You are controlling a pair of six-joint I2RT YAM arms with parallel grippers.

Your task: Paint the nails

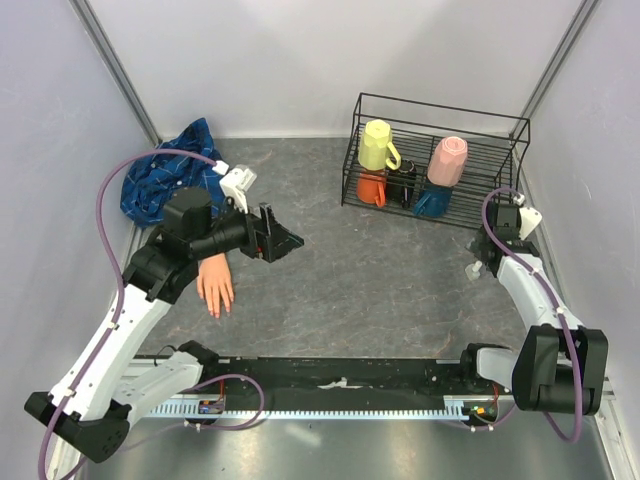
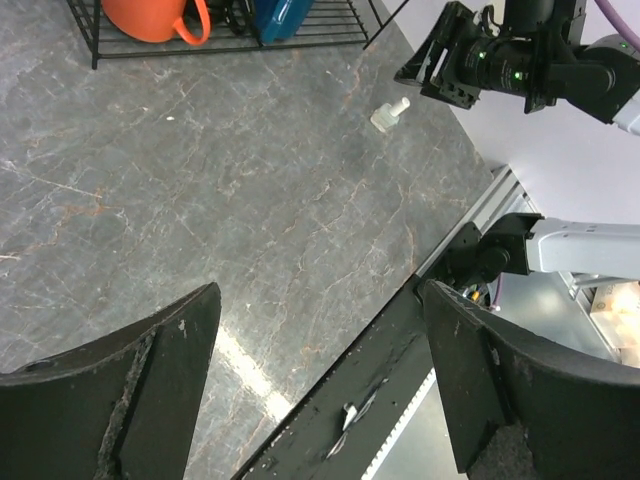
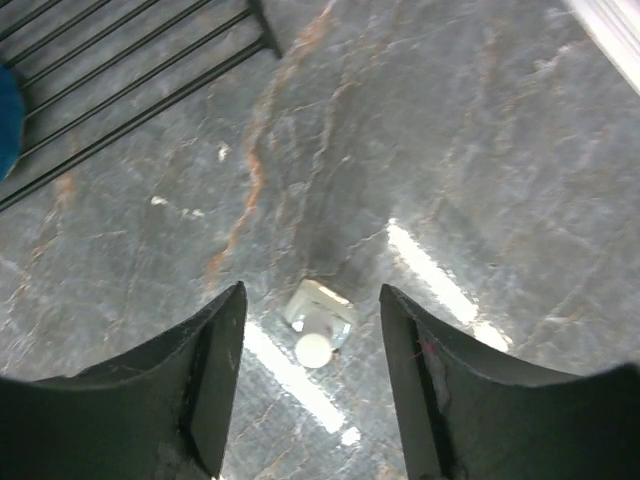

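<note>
Mannequin hand [image 1: 214, 283] lies well left of the wire rack [image 1: 430, 150], nearer the bases, nails [image 1: 214, 311] unpainted as far as I can tell. Right gripper [image 3: 311, 292] is open, still above and to the side of the bottle [image 3: 320, 318] near the rack's right end: centre, lower, pinch the body under the cap. Left gripper [image 2: 320, 293] is open and empty.

left arm [image 1: 170, 262] covering mannequin hand [image 1: 215, 285] wrist | nails [image 1: 214, 311] appearing too small to judge | orange mug [image 2: 150, 17] running off top edge

bare marble tabletop [image 1: 380, 280] mid-field, passable between mannequin hand [image 1: 215, 287] at left and wire rack [image 1: 484, 165] far right. small white-capped bottle [image 3: 318, 325] stands beyond the spread right gripper [image 3: 312, 295] fingertips. left arm [image 1: 215, 238] overhangs the hand's wrist
</note>
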